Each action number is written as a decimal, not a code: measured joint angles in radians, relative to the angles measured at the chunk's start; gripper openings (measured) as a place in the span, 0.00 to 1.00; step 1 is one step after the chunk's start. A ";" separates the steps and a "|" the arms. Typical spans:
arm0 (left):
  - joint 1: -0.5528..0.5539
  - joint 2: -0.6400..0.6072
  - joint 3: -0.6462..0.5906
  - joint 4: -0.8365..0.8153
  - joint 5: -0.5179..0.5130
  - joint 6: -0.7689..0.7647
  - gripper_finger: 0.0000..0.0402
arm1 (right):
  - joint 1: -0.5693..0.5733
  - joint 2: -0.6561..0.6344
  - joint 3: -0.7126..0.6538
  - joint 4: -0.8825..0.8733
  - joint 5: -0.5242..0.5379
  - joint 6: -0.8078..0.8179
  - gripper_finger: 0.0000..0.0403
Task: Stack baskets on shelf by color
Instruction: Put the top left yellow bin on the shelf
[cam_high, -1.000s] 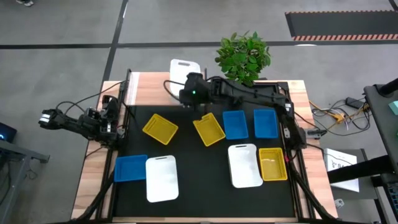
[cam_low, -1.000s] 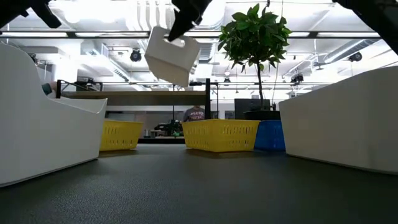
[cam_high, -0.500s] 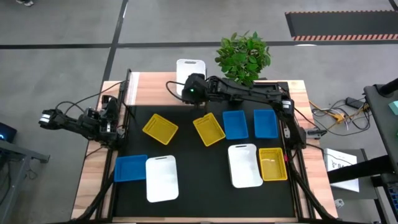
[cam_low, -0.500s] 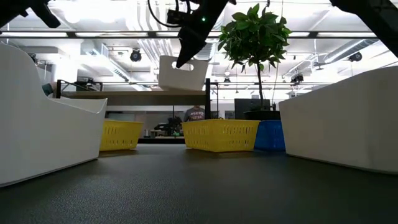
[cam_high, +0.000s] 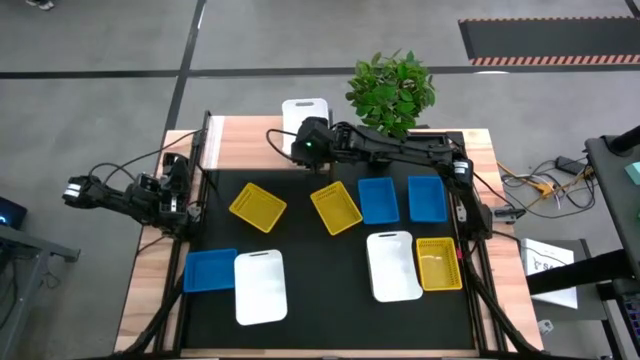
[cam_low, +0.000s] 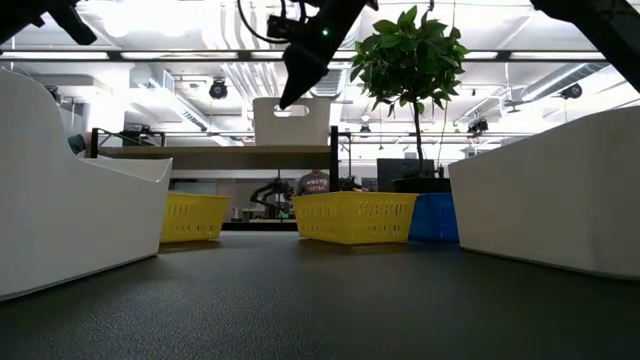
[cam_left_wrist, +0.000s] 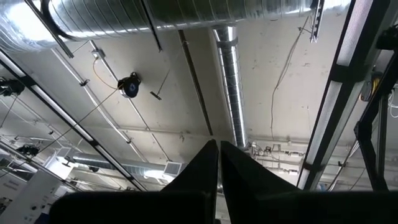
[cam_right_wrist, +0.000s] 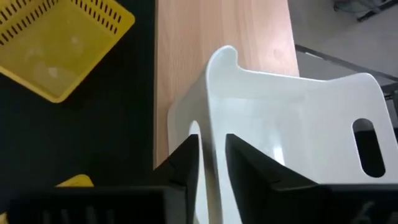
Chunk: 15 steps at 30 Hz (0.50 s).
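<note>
An industrial lab hall: exposed ceiling ducts (cam_left_wrist: 186, 15), concrete floor (cam_high: 100, 40), cabling.

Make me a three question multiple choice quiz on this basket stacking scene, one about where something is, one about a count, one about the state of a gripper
1. Where is the white basket that the right gripper has let go of?
A. on the shelf by the plant
B. on the black mat beside a blue basket
C. on the floor

2. How many yellow baskets lie on the black mat?
A. one
B. three
C. five

3. What is the left gripper doing?
A. clamping a yellow basket
B. shut on nothing, off the table's left side
C. pressing on the shelf

Answers:
1 A: the high view shows it at the far wooden shelf next to the plant.
2 B: the high view shows yellow baskets at and.
3 B: its wrist view shows fingers together against the ceiling.
</note>
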<state>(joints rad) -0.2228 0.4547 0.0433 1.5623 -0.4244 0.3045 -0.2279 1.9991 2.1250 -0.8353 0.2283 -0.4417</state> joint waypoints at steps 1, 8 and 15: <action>0.000 0.000 0.000 0.000 0.000 0.000 0.00 | 0.000 0.000 0.000 0.005 0.000 0.002 0.20; 0.000 0.001 -0.001 0.000 0.000 -0.001 0.00 | 0.020 -0.020 0.045 -0.003 0.000 0.020 0.27; 0.000 0.011 -0.001 -0.031 0.000 0.000 0.00 | 0.097 -0.111 0.060 -0.139 -0.001 0.001 0.24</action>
<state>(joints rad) -0.2228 0.4659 0.0422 1.5310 -0.4244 0.3041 -0.1310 1.8885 2.1850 -0.9744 0.2272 -0.4405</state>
